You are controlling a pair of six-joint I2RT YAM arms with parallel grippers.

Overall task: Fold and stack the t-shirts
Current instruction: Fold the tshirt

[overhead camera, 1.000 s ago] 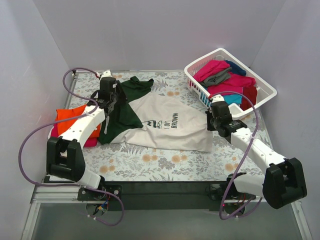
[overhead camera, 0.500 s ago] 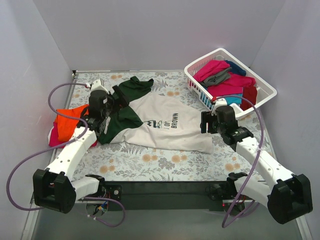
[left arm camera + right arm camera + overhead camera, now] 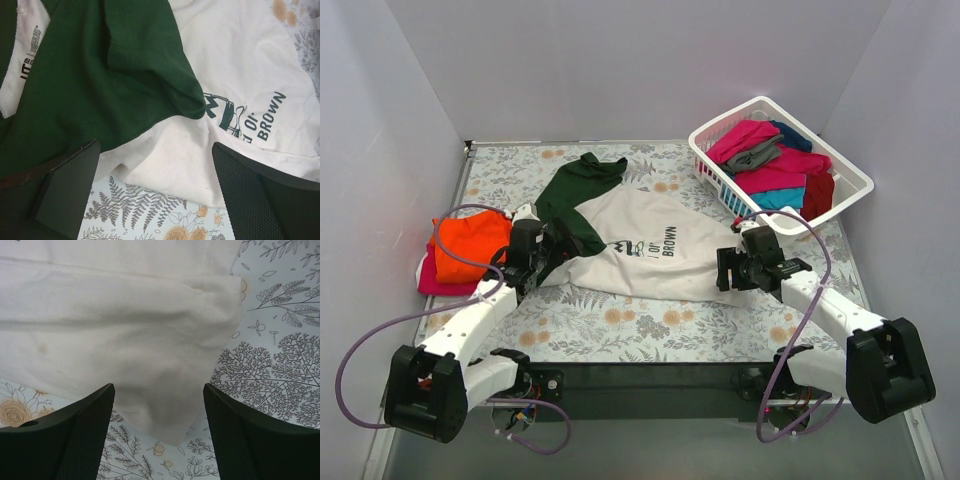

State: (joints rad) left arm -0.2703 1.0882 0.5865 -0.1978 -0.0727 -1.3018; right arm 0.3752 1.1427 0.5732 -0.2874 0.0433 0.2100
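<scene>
Top view: this one's barely past the start. An orange t-shirt [image 3: 470, 243] sits folded on a magenta t-shirt [image 3: 432, 282], off to the outer side of the left gripper [image 3: 552, 258], so that looks like a stack of two done. The cream t-shirt [image 3: 655, 250] lies spread on the worktop [image 3: 650, 332] between the two sets of jaws, not folded yet. A heap of t-shirts [image 3: 770, 165] is waiting in the white basket [image 3: 861, 186] beyond the right gripper [image 3: 728, 268].

Left wrist view: the jaws are spread wide and gripping nothing. The dark green sleeve [image 3: 100, 85] lies just ahead of them and partly between them, bunched over the cream body.

Right wrist view: these jaws are also wide apart and empty, with the cream shirt's bottom corner sitting right between them.

Versus a second ago: the left arm has pulled back from the far collar end toward its base and now sits by the near sleeve, which leaves the orange shirt mostly uncovered. The right arm has come away from the basket side to the hem corner. The cream body has hardly shifted, and the near sleeve looks unchanged.
</scene>
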